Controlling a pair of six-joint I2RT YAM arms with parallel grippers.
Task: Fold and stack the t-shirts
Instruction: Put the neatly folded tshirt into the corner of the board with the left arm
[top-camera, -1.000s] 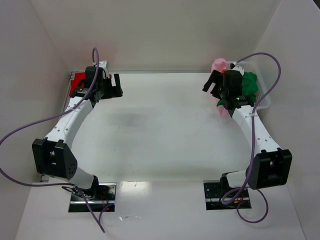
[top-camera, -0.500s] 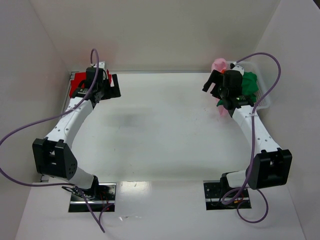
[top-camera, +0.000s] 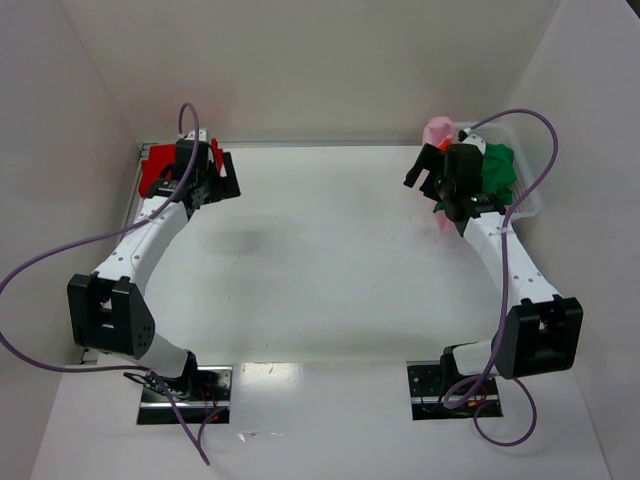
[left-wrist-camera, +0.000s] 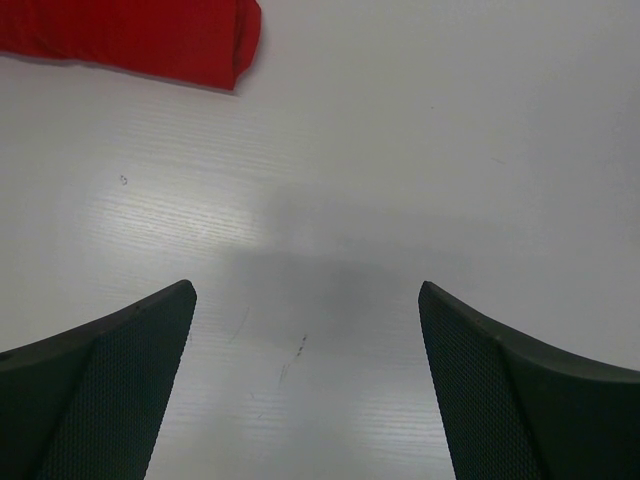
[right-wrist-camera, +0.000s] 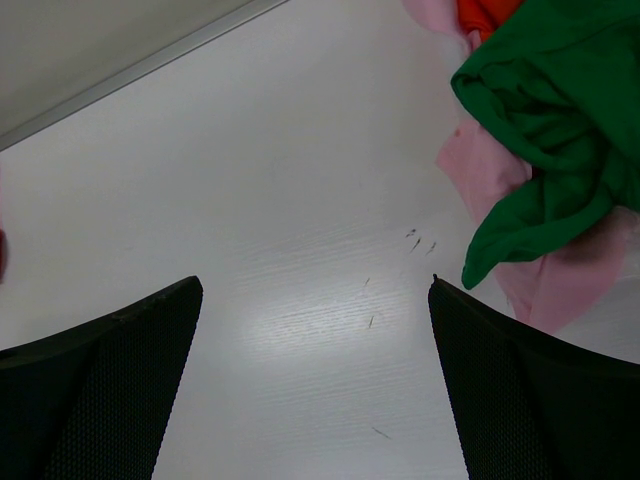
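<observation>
from where i stand, the red t-shirt (top-camera: 155, 168) sits in the upper left corner of the overhead view. in the left wrist view its edge looks neat and doubled over, so i take it as already folded. the left gripper (top-camera: 215, 172) hovers just beside it, jaws spread wide with nothing between them, only bare table (top-camera: 320, 260) below.

in the upper right lies the heap not yet done. the green t-shirt (top-camera: 500, 165) is crumpled on top, the pink t-shirt (top-camera: 437, 130) is under and behind it, and a sliver of the orange t-shirt (right-wrist-camera: 490, 12) shows at the top edge of the right wrist view. the right gripper (top-camera: 422, 170) hangs just left of that heap, jaws wide and empty, not touching cloth.

so i'd say the step in hand is fetching the next shirt. the next move, i reckon, calls for the right gripper to shift onto the green one, pinch a loose fold and draw it to the open middle of the table for spreading. the green lies over the pink, so a careless pinch could take both.
</observation>
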